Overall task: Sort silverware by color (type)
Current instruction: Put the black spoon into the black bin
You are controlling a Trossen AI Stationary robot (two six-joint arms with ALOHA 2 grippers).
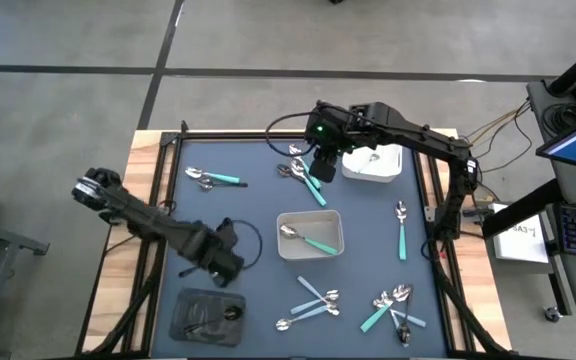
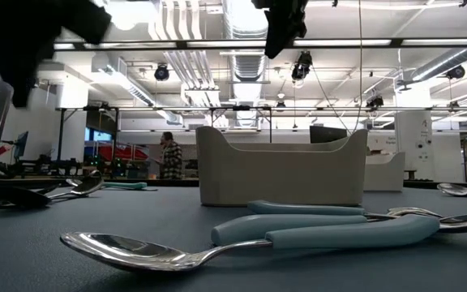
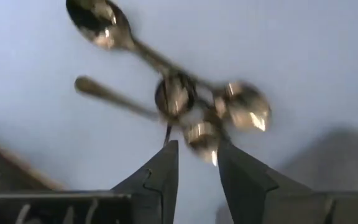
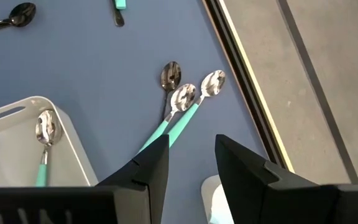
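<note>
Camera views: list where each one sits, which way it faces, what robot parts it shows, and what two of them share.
High view: overhead, facing straight down; both arms, left gripper, right gripper.
Low view: at tabletop height, facing level across past the grey tray into the room; only dark arm parts at the top.
Left wrist view: on the left arm, facing down at black spoons; its own fingers.
Right wrist view: on the right arm, facing down at teal-handled spoons; its own open fingers.
Shared: high and right wrist views both show those teal-handled spoons.

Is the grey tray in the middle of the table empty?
No. In the high view the grey tray holds one teal-handled spoon.
</note>
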